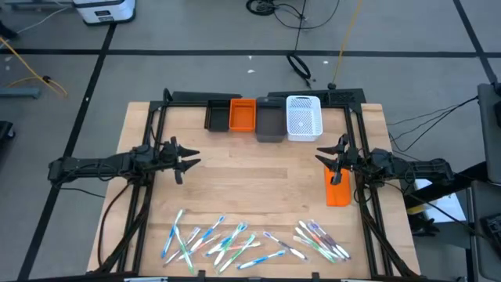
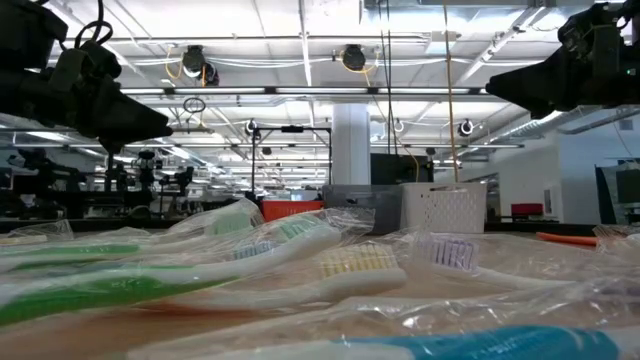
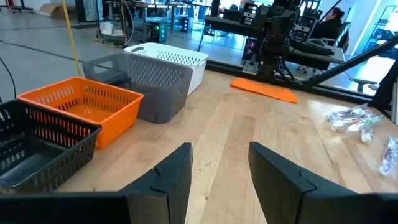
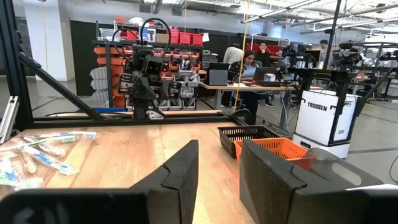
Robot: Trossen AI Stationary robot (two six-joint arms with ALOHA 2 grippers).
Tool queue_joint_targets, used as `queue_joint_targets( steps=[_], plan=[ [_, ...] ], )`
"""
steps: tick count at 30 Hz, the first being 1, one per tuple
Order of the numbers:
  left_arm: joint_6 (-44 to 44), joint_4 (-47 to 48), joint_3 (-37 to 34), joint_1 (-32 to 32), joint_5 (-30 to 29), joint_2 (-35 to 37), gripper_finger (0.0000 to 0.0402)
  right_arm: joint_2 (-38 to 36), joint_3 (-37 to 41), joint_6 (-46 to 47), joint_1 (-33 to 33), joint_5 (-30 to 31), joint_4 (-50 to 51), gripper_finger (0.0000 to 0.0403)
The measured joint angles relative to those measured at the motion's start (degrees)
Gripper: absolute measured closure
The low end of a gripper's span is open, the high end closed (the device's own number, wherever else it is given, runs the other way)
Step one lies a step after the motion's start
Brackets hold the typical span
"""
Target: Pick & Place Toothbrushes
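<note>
Many wrapped toothbrushes with white, blue, green and pink handles lie scattered flat along the table's near edge; in the low view they fill the foreground. My left gripper hovers open over the table's left part, far from them; its fingers stand over bare wood. My right gripper hovers open over the right part, beside the flat orange block. Its own view shows it above the wood. Neither touches anything.
Along the far edge stand a black bin, an orange bin, a grey bin and a white perforated bin. The orange block lies on the table by the right arm. People sit at desks in the room beyond.
</note>
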State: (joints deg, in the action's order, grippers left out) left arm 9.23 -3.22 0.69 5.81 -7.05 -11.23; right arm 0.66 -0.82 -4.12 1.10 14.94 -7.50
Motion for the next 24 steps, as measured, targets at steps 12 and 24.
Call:
queue_joint_targets(
  steps=[12,24],
  plan=[
    [-1.0,0.0,0.0,0.0,-0.3,0.0,0.0243,0.0,0.0,0.0,0.0,0.0,-1.2,0.0289],
    [-4.8,-0.6,0.0,0.0,-1.0,0.0,0.0243,0.0,0.0,3.7,0.0,0.0,-9.3,0.0289]
  ],
)
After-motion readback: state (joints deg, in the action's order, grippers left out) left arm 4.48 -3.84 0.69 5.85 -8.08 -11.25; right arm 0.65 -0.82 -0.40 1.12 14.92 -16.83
